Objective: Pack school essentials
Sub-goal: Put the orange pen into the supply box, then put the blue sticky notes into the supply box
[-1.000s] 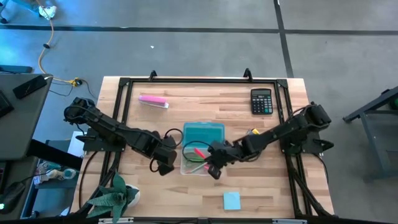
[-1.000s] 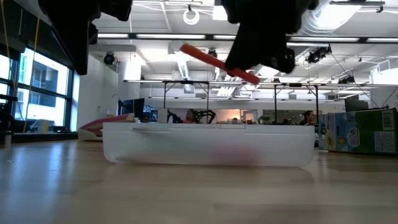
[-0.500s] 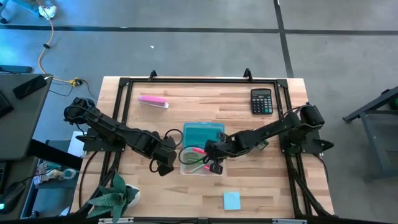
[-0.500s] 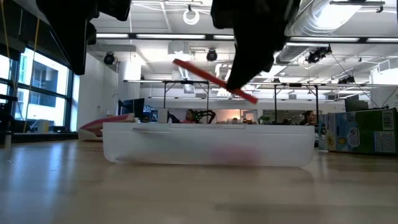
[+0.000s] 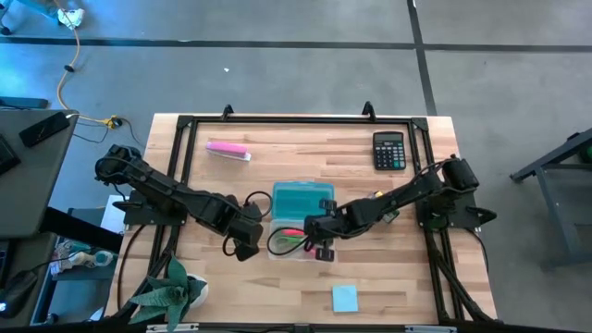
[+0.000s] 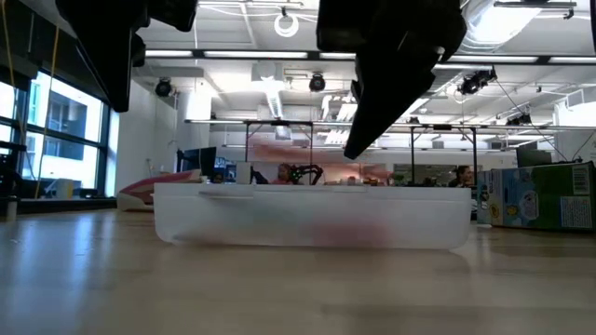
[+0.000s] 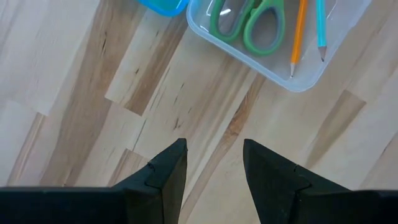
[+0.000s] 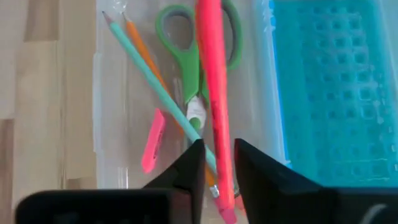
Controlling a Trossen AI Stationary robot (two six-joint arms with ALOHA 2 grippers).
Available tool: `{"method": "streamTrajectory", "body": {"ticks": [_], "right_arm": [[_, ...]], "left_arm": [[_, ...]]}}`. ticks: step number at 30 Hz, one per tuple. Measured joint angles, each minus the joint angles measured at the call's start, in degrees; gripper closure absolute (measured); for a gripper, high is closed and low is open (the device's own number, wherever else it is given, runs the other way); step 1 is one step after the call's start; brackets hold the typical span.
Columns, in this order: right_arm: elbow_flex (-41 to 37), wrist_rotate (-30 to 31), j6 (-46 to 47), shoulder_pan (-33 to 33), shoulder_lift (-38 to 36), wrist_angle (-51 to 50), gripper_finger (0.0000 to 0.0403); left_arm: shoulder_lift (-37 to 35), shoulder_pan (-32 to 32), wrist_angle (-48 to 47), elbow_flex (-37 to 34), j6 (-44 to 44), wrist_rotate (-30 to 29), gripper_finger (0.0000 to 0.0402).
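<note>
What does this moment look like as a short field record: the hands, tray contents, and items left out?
left hand: open, empty, above bare wood beside the clear tray
right hand: over the tray, red pen at its tip; grip unclear
in tray: green-handled scissors, orange pencil, green pencil, pink eraser
beside tray: teal perforated case
out on table: light-blue sticky pad, black calculator, pink-and-white bar
</note>
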Motion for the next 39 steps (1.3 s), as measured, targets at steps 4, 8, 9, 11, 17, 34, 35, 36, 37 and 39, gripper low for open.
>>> {"method": "streamTrajectory", "body": {"ticks": [4, 8, 9, 11, 17, 34, 35, 36, 37, 39], "right_arm": [[0.14, -0.08, 1.48, 0.06, 0.0, -0.49, 0.0286], [1.62, -1.01, 3.37, 0.03, -0.04, -2.63, 0.0264], [1.95, -1.41, 3.74, 0.03, -0.16, -3.43, 0.0262], [2.38, -2.02, 4.86, 0.06, -0.71, -4.54, 0.0262], [2.56, -1.9, 7.33, 2.1, -4.55, -8.0, 0.0263], [2.58, -1.53, 31.11, 16.28, -8.46, -11.0, 0.0263], [2.58, -1.19, 32.66, 16.95, -8.46, -10.74, 0.0263], [2.58, -0.81, 34.12, 17.57, -8.46, -10.74, 0.0263], [2.58, -0.27, 35.57, 18.06, -8.45, -10.8, 0.0263], [2.58, 0.74, 38.4, 18.89, -8.41, -10.77, 0.0263]], "left_arm": [[0.0, -0.01, 0.0, 0.0, 0.42, -0.01, 0.0257], [0.0, 0.01, 0.0, 0.0, 0.21, 0.0, 0.0257], [0.0, 0.01, 0.0, 0.02, 0.13, 0.0, 0.0257], [0.0, 0.01, 0.0, 0.02, 0.18, 0.0, 0.0257], [0.0, 0.01, 0.0, 0.02, 2.47, 0.02, 0.0257], [0.0, -0.02, 0.87, 0.04, 2.49, 0.04, 0.0257], [0.0, -0.02, 1.28, 0.04, 2.55, 0.04, 0.0257], [0.0, -0.02, 1.68, 0.04, 2.58, 0.04, 0.0257], [0.0, -0.02, 2.07, 0.04, 2.51, 0.07, 0.0257], [0.0, -0.02, 3.44, 0.04, 2.53, 0.09, 0.0257]]}}
